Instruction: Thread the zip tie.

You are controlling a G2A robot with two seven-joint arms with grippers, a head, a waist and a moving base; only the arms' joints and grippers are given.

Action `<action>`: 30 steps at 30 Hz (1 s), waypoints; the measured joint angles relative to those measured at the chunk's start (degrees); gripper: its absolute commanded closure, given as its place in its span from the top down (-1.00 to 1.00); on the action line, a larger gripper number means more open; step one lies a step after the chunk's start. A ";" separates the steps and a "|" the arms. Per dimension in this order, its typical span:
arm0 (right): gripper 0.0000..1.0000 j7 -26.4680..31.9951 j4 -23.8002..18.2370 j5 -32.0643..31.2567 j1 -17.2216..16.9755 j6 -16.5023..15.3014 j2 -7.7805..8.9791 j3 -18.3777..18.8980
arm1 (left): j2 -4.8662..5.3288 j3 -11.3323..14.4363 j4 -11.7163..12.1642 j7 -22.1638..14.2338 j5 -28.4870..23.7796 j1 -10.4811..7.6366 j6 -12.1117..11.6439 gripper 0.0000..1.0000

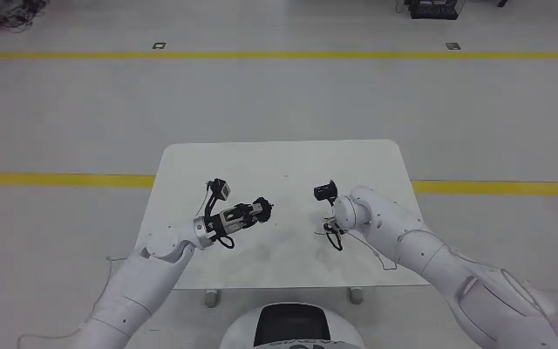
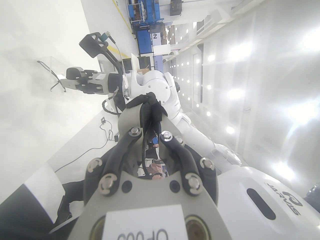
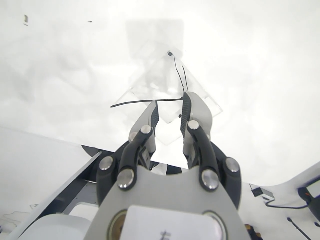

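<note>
Just off the white table's (image 1: 279,166) centre, toward 4 o'clock, your right gripper (image 3: 170,101) has its jaws apart. The thin black plastic zip tie (image 3: 135,101) crosses its fingertips, beside a clear plastic block (image 3: 212,106). Your left gripper (image 1: 266,208), jaws together, sits at its 9 o'clock.

Part of the zip tie (image 3: 132,102) hides behind the right claw (image 3: 170,98).

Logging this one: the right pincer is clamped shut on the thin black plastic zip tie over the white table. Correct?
No. The right pincer is open: the right wrist view shows its fingers apart, the thin black plastic zip tie crossing the gap at their tips, over the white table.
</note>
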 measured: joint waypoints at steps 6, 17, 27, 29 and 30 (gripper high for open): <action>-0.54 0.77 2.58 -1.56 0.65 0.00 -1.71 -0.72 | 0.00 0.00 0.00 0.00 0.00 0.00 0.00 -1.00; -0.50 2.89 7.76 -4.68 2.84 -1.30 -5.25 -2.80 | 0.00 0.00 0.00 0.00 0.00 0.00 0.00 -1.00; -0.50 2.49 14.93 -3.82 4.02 -3.44 -8.81 -3.30 | 0.00 0.00 0.00 0.00 0.00 0.00 0.00 -1.00; -0.52 2.31 16.48 -3.68 4.19 -3.73 -9.54 -3.38 | 0.00 0.00 0.00 0.00 0.00 0.00 0.00 -1.00; -0.52 2.23 17.13 -3.64 4.27 -3.84 -9.85 -3.42 | 0.00 0.00 0.00 0.00 0.00 0.00 0.00 -1.00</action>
